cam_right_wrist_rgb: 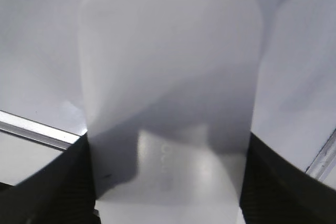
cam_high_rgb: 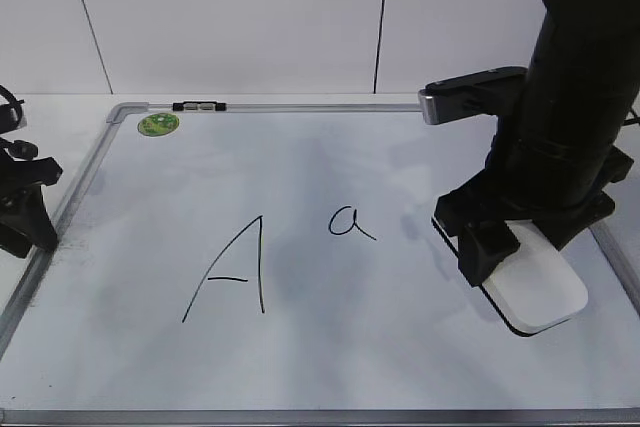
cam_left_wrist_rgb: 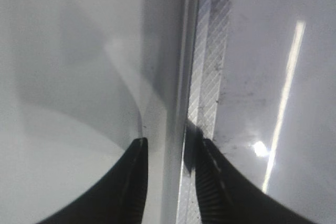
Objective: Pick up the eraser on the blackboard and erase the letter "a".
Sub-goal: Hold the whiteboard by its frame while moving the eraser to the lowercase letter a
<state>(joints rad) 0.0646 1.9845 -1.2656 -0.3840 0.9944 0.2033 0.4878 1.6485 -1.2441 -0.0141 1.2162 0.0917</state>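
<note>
Nearby, capital "A" left of letter "a" — eraser rightward.

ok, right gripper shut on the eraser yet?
Shut: right gripper fingers press both sides of the eraser. Lifted or not: lifted.

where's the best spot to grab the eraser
Across its two long sides, coming from above: the eraser is held above the blackboard, and its narrow width fits between the fingers, as the right gripper straddles it now.
</note>
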